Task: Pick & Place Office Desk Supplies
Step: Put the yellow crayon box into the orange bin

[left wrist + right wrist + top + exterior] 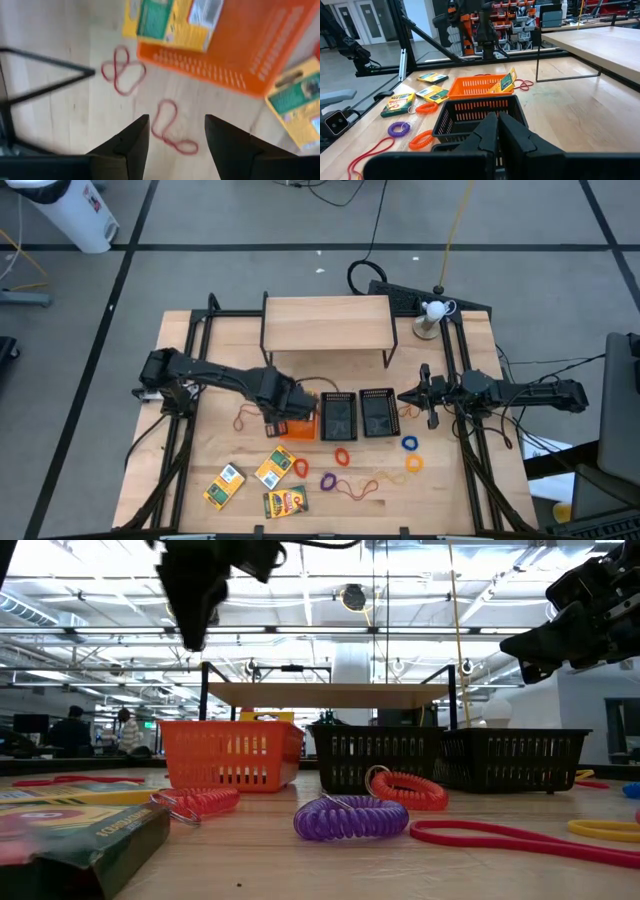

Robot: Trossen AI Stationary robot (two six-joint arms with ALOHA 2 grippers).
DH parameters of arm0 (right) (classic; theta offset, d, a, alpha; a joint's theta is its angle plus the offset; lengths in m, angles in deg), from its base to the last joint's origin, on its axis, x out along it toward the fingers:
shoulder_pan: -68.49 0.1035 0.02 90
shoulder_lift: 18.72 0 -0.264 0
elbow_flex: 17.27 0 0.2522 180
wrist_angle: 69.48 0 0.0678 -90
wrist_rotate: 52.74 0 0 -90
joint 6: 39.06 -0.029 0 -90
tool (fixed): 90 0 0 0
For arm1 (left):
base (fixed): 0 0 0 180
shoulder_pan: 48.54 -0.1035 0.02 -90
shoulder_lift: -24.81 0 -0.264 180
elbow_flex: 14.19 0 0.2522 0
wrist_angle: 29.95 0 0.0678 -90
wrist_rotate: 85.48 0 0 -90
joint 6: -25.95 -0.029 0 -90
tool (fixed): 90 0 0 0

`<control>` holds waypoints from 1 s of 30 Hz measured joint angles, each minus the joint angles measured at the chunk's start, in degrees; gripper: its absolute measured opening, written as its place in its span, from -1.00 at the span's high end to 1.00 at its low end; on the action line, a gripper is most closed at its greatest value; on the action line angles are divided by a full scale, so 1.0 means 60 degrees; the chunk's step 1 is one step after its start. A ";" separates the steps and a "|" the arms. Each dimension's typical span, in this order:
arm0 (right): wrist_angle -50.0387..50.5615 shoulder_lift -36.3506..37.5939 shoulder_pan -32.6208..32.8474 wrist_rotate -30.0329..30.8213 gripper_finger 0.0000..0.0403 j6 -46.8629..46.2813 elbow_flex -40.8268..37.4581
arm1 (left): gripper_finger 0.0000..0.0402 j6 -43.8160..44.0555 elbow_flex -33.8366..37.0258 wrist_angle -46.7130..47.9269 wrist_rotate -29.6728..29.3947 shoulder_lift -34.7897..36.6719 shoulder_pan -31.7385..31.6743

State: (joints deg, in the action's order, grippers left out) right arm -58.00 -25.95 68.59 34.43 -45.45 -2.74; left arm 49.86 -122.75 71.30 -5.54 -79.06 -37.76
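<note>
My left gripper (283, 412) hangs open above the table beside the orange tray (297, 427), fingers pointing down. Between its fingers in the wrist view (175, 145), a red rubber-band loop (170, 127) lies on the wood below; a second red loop (122, 70) lies beyond it. A yellow-and-green crayon box (505, 82) stands tilted inside the orange tray, leaning on its wall. Two black mesh trays (338, 416) (377, 412) stand to the right of the orange one. Three crayon boxes (275, 469) lie near the front edge. My right gripper (405, 397) waits shut, level, at the right.
The wooden shelf riser (327, 325) stands at the far side; one black leg (45, 75) is close to my left gripper. Purple (343, 455), blue (409, 444) and orange (413, 464) loops lie scattered over the near right half of the table.
</note>
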 joint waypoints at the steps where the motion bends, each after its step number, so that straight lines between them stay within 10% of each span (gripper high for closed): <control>1: 0.0000 0.0000 0.0001 0.0000 0.97 0.0000 0.0000 | 0.07 0.0179 0.0000 0.0064 -0.0045 0.0000 0.0190; 15: 0.0000 0.0004 0.0000 0.0000 0.97 0.0009 0.0000 | 0.24 0.1282 0.0549 -0.0855 -0.4415 0.0851 0.3192; 23: -0.0108 0.0004 0.0001 -0.0006 0.97 0.0250 0.0000 | 0.31 0.1140 0.5212 -0.5999 -0.3435 0.4569 0.3074; 30: -0.0153 0.0004 0.0003 -0.0040 0.97 0.0315 0.0000 | 0.26 0.1034 0.9415 -1.0957 -0.0332 0.7478 0.2619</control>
State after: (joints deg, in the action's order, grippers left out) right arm -58.92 -25.92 68.61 34.19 -43.56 -2.74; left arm 56.06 -66.26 5.56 -7.53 -34.19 -22.04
